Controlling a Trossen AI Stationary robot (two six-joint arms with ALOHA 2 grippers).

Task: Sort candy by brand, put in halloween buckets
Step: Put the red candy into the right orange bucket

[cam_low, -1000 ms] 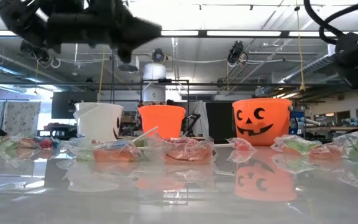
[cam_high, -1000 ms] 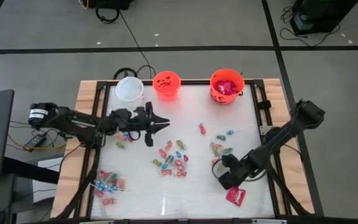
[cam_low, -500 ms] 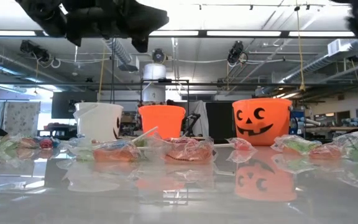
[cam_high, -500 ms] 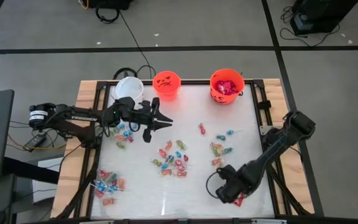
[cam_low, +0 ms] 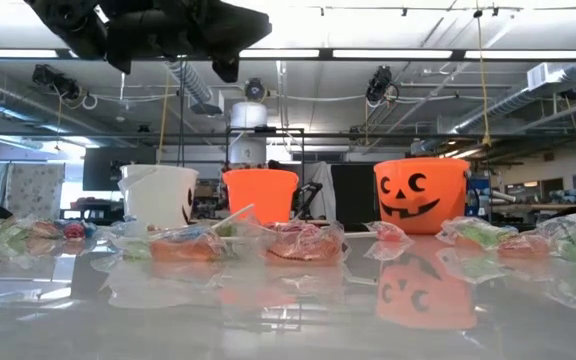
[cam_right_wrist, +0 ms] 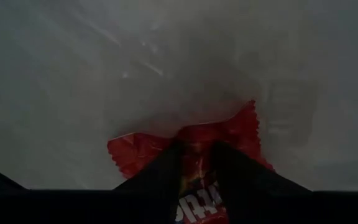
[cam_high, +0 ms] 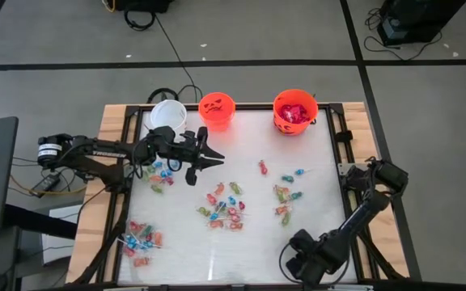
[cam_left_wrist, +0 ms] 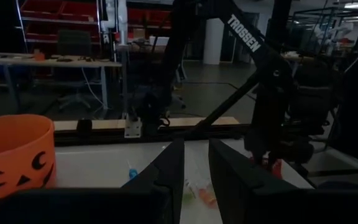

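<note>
Glossy white bench (cam_high: 241, 250): your candy lots and three buckets.
You have loose pink, blue, green and orange sweets (cam_high: 226, 206) mid-bench; white bucket (cam_high: 168, 115), small orange bucket (cam_high: 216, 110) and larger orange bucket (cam_high: 295, 111), holding red packets, along the far edge. Right pincer (cam_right_wrist: 194, 171) at the near edge grips a shiny red packet (cam_right_wrist: 191, 144); its white lettering is cut off. Left pincer (cam_high: 207, 158) hovers near the white bucket, fingers narrowly parted, empty. "TROSSEN" reads on the arm.

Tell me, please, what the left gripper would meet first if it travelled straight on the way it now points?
The left gripper hangs above the table, pointing across it toward the right arm's side. Its wrist view shows the right arm straight ahead, so probably that, though depth is unclear.
</note>
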